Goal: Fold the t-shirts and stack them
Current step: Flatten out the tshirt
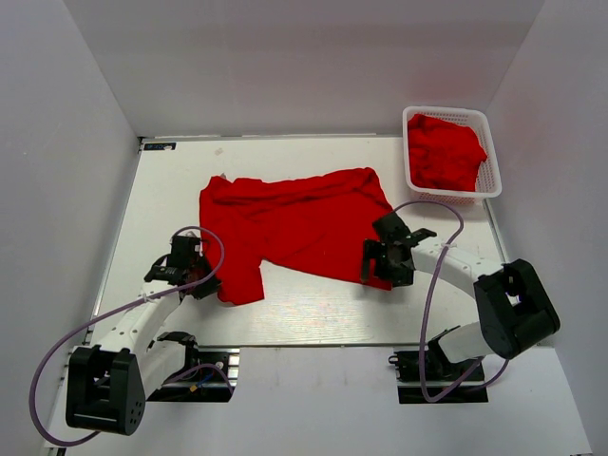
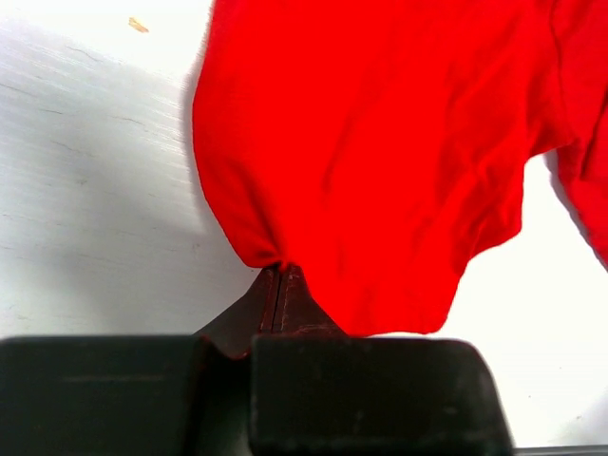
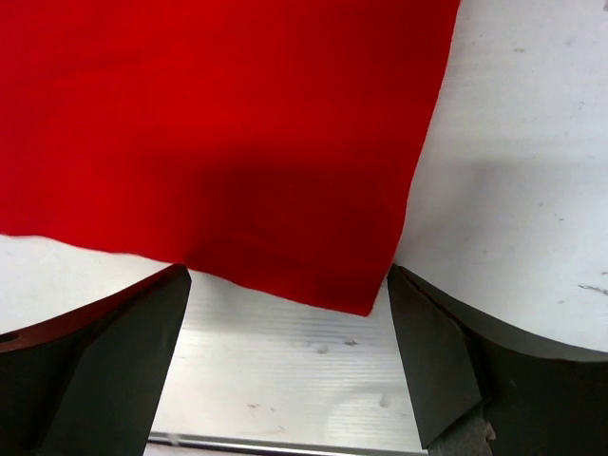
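A red t-shirt (image 1: 294, 223) lies spread on the white table, a sleeve sticking out at the near left. My left gripper (image 1: 197, 282) is shut on its near-left edge; in the left wrist view the closed fingertips (image 2: 277, 285) pinch the cloth (image 2: 380, 142). My right gripper (image 1: 377, 268) is open over the shirt's near-right corner. In the right wrist view the corner (image 3: 366, 294) lies between the two spread fingers (image 3: 432, 351), untouched. More red t-shirts (image 1: 443, 150) lie crumpled in the white basket (image 1: 494, 180) at the back right.
White walls enclose the table on the left, back and right. The table's near edge (image 1: 313, 344) runs just in front of both grippers. Purple cables (image 1: 432, 285) loop from each arm.
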